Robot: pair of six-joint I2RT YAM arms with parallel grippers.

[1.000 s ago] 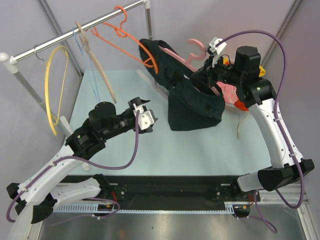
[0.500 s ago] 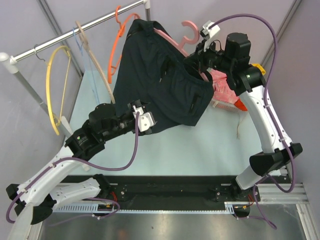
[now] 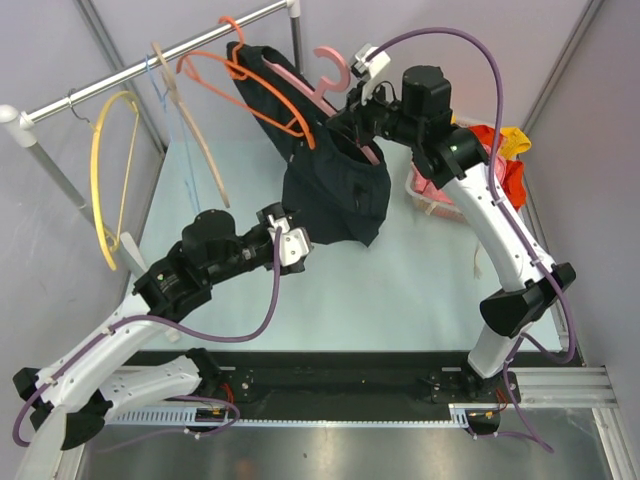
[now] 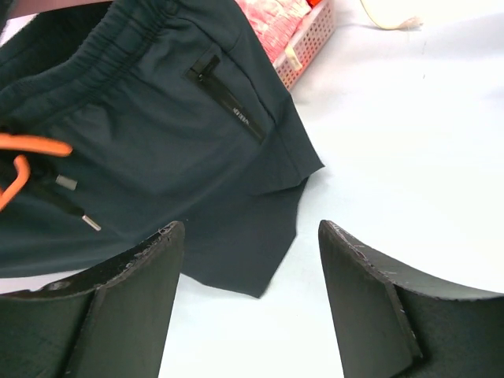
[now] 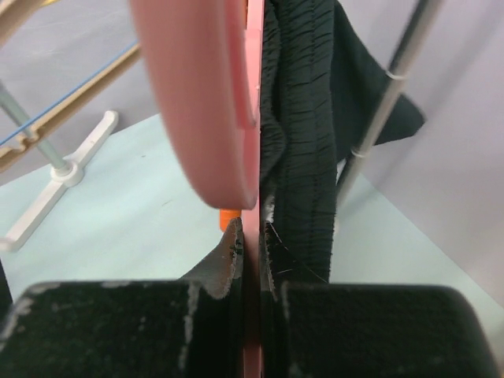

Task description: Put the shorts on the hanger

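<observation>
The dark navy shorts (image 3: 335, 190) hang by their waistband from the pale-pink hanger (image 3: 331, 66), above the back of the table near the rail. My right gripper (image 3: 350, 108) is shut on the pink hanger just below its hook. In the right wrist view the gripper (image 5: 252, 230) pinches the thin pink hanger (image 5: 206, 102), and the gathered waistband (image 5: 303, 118) lies against it. My left gripper (image 3: 292, 240) is open and empty, high over the table just left of the shorts' hem. In the left wrist view the shorts (image 4: 157, 134) hang beyond the gripper (image 4: 250, 230).
A metal rail (image 3: 150, 62) at the back left carries an orange hanger (image 3: 262, 85) touching the shorts, a beige hanger (image 3: 190, 125) and a yellow hanger (image 3: 100, 170). A pink basket (image 3: 428, 195) and a red-orange garment (image 3: 500, 155) sit at the right.
My right arm has carried the pink hanger and the shorts left toward the rail. The shorts have swung and now hang bunched, narrower. My left arm has barely moved.
</observation>
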